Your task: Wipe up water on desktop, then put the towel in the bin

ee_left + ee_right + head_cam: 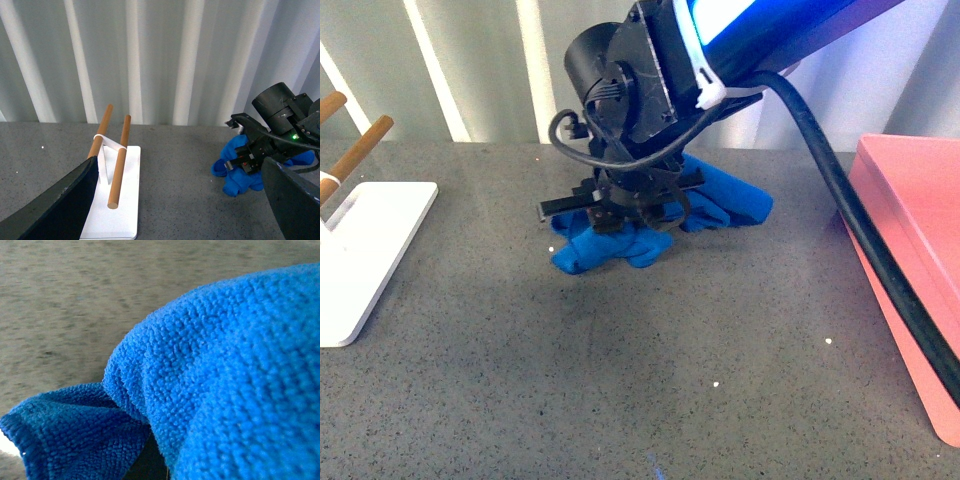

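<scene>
So the right gripper (630,215) looks clamped on the bunched-up towel (605,252), sitting on the desktop (620,380) around 12 o'clock. The bin (910,220) is off at 3 o'clock from it, well apart, so that arm's the closer one.

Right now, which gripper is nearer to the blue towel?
Right. The right gripper is clamped on the towel; the left gripper hangs open, apart from it, over by the white stand.

place: robot lab bench | speckled grey desktop (620,380) | pale ribbed wall panels (150,60) | white peg stand (370,250)
</scene>
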Robot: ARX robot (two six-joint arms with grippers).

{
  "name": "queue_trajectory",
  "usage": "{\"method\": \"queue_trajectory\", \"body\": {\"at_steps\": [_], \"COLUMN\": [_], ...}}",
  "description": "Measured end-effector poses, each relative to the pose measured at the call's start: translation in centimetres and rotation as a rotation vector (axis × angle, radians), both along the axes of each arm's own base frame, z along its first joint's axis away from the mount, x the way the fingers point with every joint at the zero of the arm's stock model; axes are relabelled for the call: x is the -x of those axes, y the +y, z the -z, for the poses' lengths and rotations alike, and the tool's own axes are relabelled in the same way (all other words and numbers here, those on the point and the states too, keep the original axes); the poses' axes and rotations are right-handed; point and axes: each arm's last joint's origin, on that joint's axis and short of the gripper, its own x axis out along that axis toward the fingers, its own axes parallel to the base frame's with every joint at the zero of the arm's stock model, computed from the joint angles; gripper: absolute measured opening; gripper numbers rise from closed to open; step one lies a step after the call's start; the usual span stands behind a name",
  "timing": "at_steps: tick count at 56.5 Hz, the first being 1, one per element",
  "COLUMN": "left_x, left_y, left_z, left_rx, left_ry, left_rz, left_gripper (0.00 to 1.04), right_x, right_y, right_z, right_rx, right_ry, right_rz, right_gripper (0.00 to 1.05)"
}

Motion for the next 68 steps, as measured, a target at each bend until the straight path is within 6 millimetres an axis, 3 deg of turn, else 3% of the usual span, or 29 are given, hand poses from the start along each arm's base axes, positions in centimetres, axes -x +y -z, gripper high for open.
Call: {"method": "queue_trajectory", "body": {"at_steps": [9, 20, 36, 45, 57, 68], "left_x": [0.0, 0.0, 0.0, 0.0, 0.0, 0.0], "left_y": [0.0, 0.0, 0.0, 0.0, 0.0, 0.0], "left_z": [0.0, 0.0, 0.0, 0.0, 0.0, 0.0], "left_rx": [0.000, 0.000, 0.000, 0.000, 0.000, 0.000], "left_ry": [0.000, 0.000, -0.001, -0.001, -0.001, -0.001], "left_rz": [-0.002, 0.000, 0.000, 0.000, 0.000, 0.000], "left_gripper": [0.98, 0.98, 0.98, 0.98, 0.98, 0.98], "right_x": [1.0, 4.1, 7.7, 8.4, 9.6, 11.0], "right_y": [-0.2, -1.0, -5.0, -7.9, -10.8, -12.7], "right_z": [0.2, -0.1, -2.3, -5.5, -14.2, -20.1], "right_rx": [-0.059, -0.091, -0.118, -0.127, -0.140, -0.084], "right_ry": [0.015, 0.042, 0.044, -0.023, -0.266, -0.425], "right_rz": [-0.041, -0.062, -0.018, 0.021, 0.016, 0.080], "right_gripper": [0.05, 0.05, 0.05, 0.05, 0.05, 0.05]}}
